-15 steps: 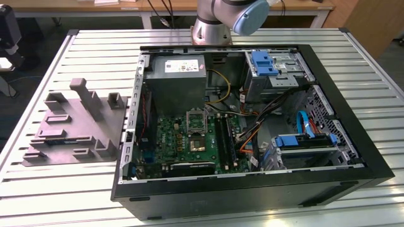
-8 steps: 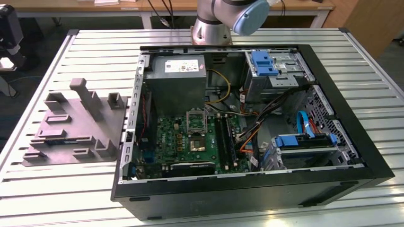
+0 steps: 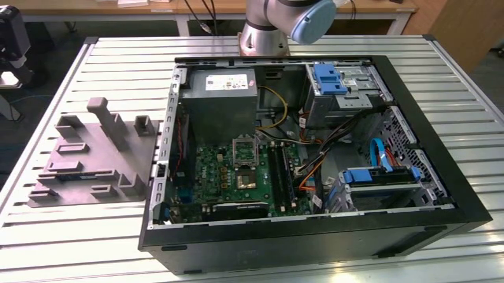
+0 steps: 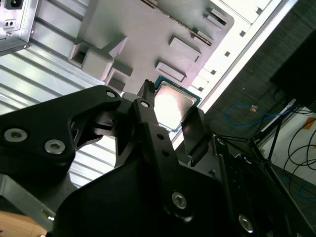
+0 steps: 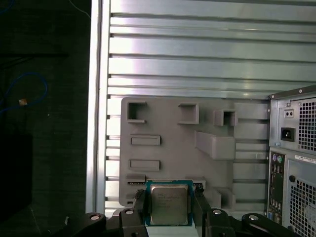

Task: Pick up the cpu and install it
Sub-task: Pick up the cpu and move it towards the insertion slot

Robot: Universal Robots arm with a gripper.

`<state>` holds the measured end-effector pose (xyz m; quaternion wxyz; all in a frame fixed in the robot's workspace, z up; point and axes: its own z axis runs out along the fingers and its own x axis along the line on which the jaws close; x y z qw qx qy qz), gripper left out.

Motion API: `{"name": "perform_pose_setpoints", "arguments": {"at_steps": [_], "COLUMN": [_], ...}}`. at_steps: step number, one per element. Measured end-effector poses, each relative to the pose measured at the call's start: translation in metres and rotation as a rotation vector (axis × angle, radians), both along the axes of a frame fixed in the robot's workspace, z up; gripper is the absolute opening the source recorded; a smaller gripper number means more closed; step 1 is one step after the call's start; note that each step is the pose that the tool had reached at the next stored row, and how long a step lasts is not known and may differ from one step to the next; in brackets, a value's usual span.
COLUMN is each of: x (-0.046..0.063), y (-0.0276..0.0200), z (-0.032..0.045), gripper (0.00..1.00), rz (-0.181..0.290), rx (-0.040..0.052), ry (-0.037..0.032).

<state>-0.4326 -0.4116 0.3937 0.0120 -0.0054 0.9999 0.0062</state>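
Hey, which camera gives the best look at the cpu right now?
The first wrist view: the cpu faces the camera squarely, clamped in the gripper. The second wrist view shows the cpu tilted, washed by glare, its edges behind the fingers.

No text can be read with certainty. White label [image 3: 231,82] on the power supply [image 3: 223,109], inside the computer case [image 3: 315,243] at its end nearest the arm's base: dark print present, characters not resolvable. The cpu [image 5: 169,203], outside the case near its rear panel: faint lines of print on the metal lid, in the first wrist view, not decipherable.
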Motion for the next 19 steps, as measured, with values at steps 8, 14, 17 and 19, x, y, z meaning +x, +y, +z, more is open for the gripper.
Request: {"name": "perform_pose_setpoints", "arguments": {"at_steps": [8,14,17,19], "x": [0.0017,0.0030,0.0036,0.0040], "y": [0.0000,0.0000,0.0000,0.0000], "z": [0.0000,0.0000,0.0000,0.0000], "gripper": [0.47,0.47,0.47,0.47], "rz": [0.000,0.000,0.000,0.000], "rx": [0.0000,0.0000,0.0000,0.0000], "ry": [0.0000,0.0001,0.0000,0.0000]}}
